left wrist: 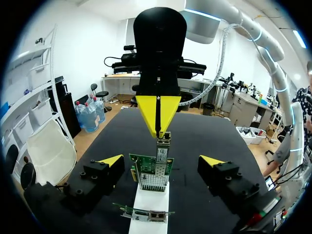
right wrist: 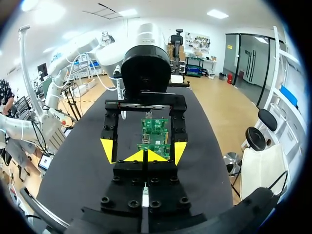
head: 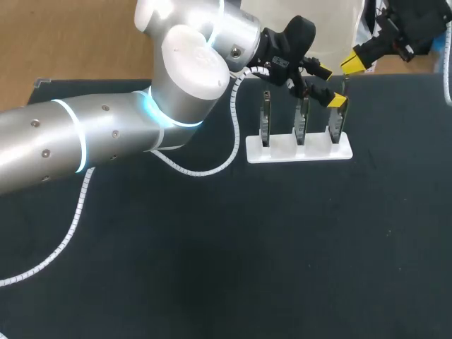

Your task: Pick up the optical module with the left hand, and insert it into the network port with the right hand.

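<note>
**Right gripper holding the module over the boards**

The right gripper (left wrist: 159, 130) is tilted at a slant over the far end of the white rack (head: 282, 150). Its yellow tips are pinched together on the top end of the module (left wrist: 164, 145), as far as I can make out. The module, a narrow silver piece, is standing upright just under those tips. It is rising just past the top edge of a green board (left wrist: 152, 173). Whether it is touching that board I cannot tell.

The left gripper (head: 331, 86) is up at the tops of the boards, released, with its fingers (left wrist: 111, 160) spread wide and gripping nothing. In its own wrist view the green board is sitting between the two fingers, with a gap on either side. A second board (left wrist: 144, 213) is sitting nearer the wrist, under the gripper.

In the right wrist view the left fingers are showing on either side of the boards. The right tips are closed ahead of the camera, over the nearest board.

In the head view three boards (head: 300, 121) are standing upright in a row in the rack, toward the far side of the dark table (head: 212, 247). The left arm (head: 85, 141) is reaching across from the left, with a white coiled cable (head: 70, 229) trailing beside it. The right gripper is coming in from the far right corner, above the end board.
</note>
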